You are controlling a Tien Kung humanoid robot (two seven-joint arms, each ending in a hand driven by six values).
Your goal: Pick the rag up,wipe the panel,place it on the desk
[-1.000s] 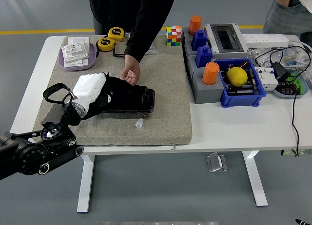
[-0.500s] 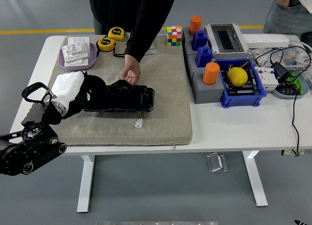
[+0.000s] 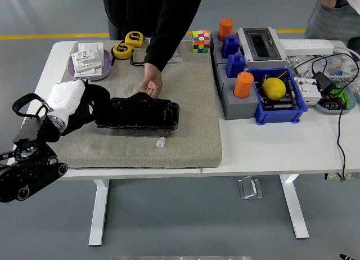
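One view only, from the head camera. On the white table lies a coarse beige felt mat, and across its middle a long, glossy black panel with rounded ends. The left hand, black and jointed, moves in the air by the panel's left end; against its outer side bulges a soft white rag, crumpled into a rounded lump. Whether the fingers are closed on the cloth cannot be told from here. A person's hand, coming out of a black sleeve, touches the panel's far edge. Just off the panel's near right corner sits a small pale plastic piece. No right arm shows.
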